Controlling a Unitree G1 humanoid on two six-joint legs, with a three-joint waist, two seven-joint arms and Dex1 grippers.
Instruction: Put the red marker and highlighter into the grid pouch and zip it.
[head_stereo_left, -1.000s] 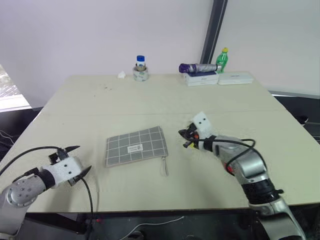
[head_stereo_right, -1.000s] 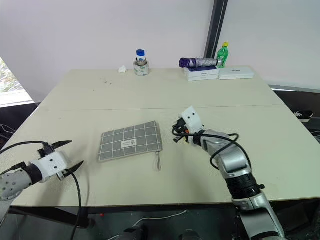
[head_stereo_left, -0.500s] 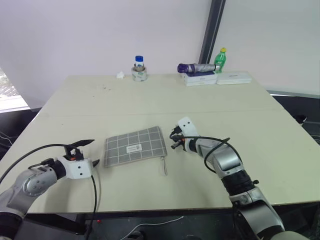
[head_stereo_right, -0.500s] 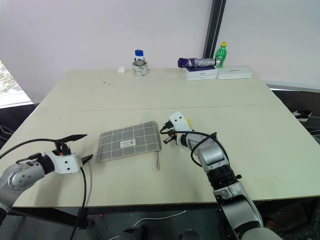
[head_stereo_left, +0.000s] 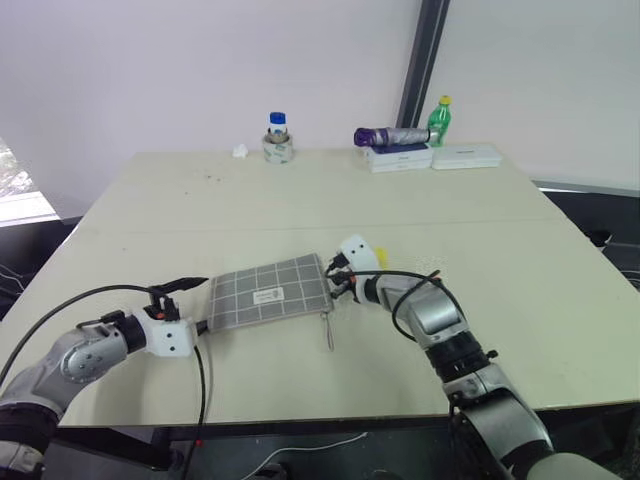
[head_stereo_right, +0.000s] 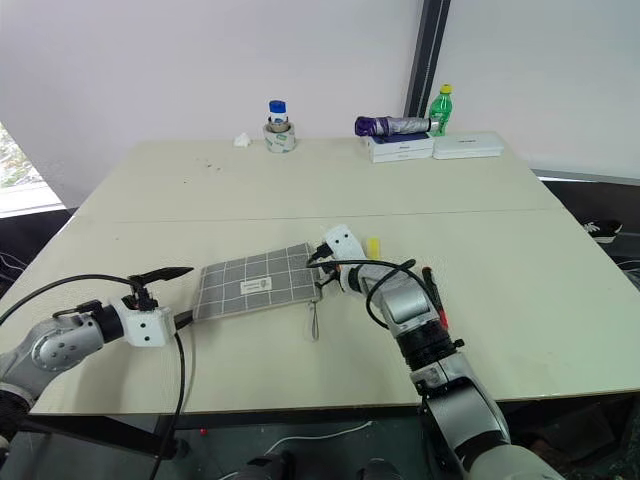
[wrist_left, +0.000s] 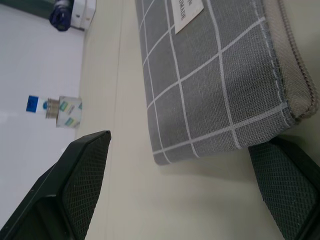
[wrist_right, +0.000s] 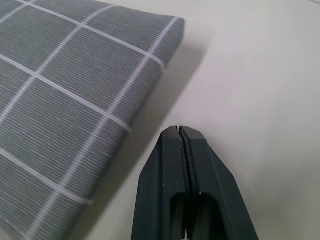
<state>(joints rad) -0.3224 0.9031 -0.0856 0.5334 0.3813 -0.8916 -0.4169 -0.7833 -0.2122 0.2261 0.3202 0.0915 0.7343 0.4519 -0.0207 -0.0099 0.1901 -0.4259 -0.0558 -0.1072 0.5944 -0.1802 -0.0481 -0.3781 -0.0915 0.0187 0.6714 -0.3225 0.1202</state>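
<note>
Fingers pressed together and empty, the right hand (head_stereo_right: 322, 262) sits just beside the grid pouch (head_stereo_right: 258, 281)'s right corner. The left hand (head_stereo_right: 178, 296) gapes wide at its left edge. Highlighter (head_stereo_right: 373, 246) and red marker (head_stereo_right: 434, 295) lie on the worktop (head_stereo_right: 300, 190) by the right arm.

From head height we look forward and down across the wide pale beige counter (head_stereo_left: 420, 200) to the white wall; our two eye views share nearly the same scene, slightly offset sideways. Our left wrist camera sits low and close at one end of the flat grey fabric pouch with white grid lines (wrist_left: 220, 75), facing along it. Our right wrist camera looks closely down onto that pouch's corner.
</note>
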